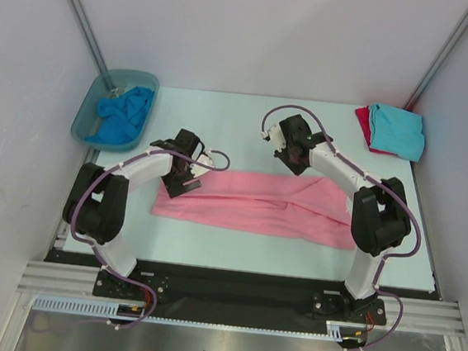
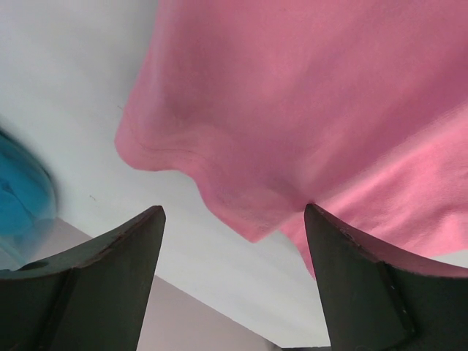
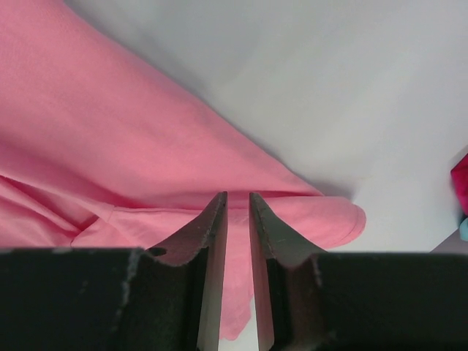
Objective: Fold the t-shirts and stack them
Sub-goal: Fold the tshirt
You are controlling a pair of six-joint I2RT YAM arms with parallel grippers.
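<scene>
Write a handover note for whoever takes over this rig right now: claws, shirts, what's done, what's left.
Left claw: open, over the pink shirt's left end.
Right claw: nearly closed at its right end; grip unclear.
Pink shirt: long band, mid-table.
Done: turquoise shirt folded on the red shirt, far right corner.
Left: finish pink, fold the blue shirt bunched in the tub, stack all.

The pale table (image 1: 248,119) I am working at is carrying three lots. A light pink t-shirt (image 1: 256,207) is lying folded in a long band across its middle. A translucent grey-blue tub (image 1: 80,119) is sitting at the far left corner, and a red t-shirt (image 1: 361,118) is lying at the far right corner.
</scene>
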